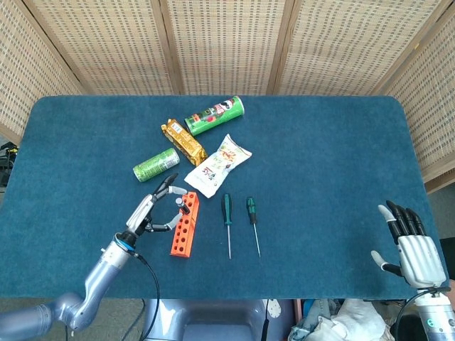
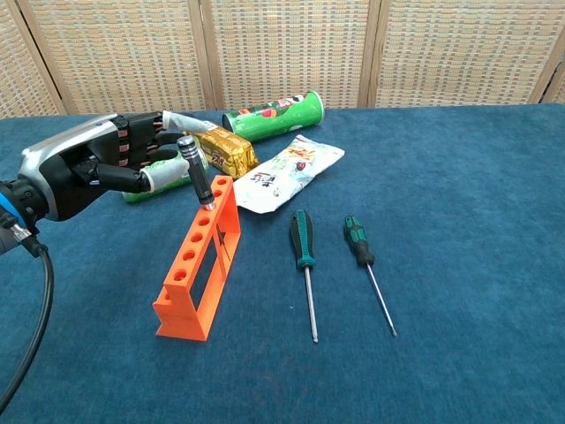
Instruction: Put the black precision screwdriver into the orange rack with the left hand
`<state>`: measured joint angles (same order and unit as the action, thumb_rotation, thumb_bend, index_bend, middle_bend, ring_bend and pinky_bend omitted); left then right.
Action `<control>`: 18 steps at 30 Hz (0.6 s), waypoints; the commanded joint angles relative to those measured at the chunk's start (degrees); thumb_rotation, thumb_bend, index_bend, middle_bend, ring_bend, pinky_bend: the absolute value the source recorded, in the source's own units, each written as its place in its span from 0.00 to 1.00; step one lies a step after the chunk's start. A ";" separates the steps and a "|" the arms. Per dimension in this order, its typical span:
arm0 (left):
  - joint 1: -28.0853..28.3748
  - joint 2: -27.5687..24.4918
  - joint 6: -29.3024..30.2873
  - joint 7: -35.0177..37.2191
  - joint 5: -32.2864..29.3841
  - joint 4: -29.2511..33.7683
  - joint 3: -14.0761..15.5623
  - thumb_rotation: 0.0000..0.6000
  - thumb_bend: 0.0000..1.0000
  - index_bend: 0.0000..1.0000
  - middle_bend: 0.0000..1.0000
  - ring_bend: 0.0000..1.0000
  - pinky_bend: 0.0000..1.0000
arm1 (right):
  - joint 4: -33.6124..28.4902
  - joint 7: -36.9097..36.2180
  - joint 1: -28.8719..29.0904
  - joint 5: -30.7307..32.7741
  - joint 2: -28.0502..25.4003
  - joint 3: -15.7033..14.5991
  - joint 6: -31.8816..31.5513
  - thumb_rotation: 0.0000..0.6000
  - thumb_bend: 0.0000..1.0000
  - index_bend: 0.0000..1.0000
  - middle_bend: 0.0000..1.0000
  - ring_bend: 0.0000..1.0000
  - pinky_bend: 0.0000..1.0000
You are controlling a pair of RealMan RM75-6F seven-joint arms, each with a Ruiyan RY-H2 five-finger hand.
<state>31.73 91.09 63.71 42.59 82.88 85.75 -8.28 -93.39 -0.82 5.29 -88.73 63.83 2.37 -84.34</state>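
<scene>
The black precision screwdriver [image 2: 197, 174] stands tilted in the third hole from the far end of the orange rack [image 2: 199, 265], its knurled handle up. In the head view it shows as a short dark stub [image 1: 180, 202] near the rack's [image 1: 184, 224] far end. My left hand [image 2: 84, 168] hovers just left of the handle with its fingers spread apart, one reaching past behind it; no finger plainly touches it. From above, the left hand [image 1: 151, 209] lies beside the rack's left side. My right hand [image 1: 409, 249] sits at the table's near right corner, fingers apart and holding nothing.
Two green-handled screwdrivers [image 2: 304, 256] [image 2: 366, 265] lie right of the rack. Behind it are a white pouch [image 2: 291, 172], a gold packet [image 2: 225, 148], a green tube can [image 2: 274, 115] and a small green can [image 1: 156, 164]. Blue cloth covers the table [image 1: 320, 163].
</scene>
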 commanded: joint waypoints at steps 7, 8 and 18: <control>-2.56 -6.26 2.73 -3.19 0.36 8.72 0.97 1.00 0.61 0.17 0.00 0.00 0.00 | -0.19 0.57 0.04 -0.27 0.12 -0.17 0.09 1.00 0.23 0.00 0.00 0.00 0.00; -2.83 -6.75 2.91 -3.46 0.23 9.57 1.08 1.00 0.61 0.16 0.00 0.00 0.00 | -0.23 0.66 0.07 -0.30 0.15 -0.17 0.11 1.00 0.23 0.00 0.00 0.00 0.00; -3.12 -8.17 2.36 -3.12 0.24 12.30 1.49 1.00 0.74 0.14 0.00 0.00 0.00 | -0.48 1.32 0.16 -0.52 0.34 -0.30 0.25 1.00 0.23 0.00 0.00 0.00 0.00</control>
<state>28.53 82.91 66.17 39.40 83.11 97.96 -6.78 -93.88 0.50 5.46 -89.25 64.16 2.07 -84.09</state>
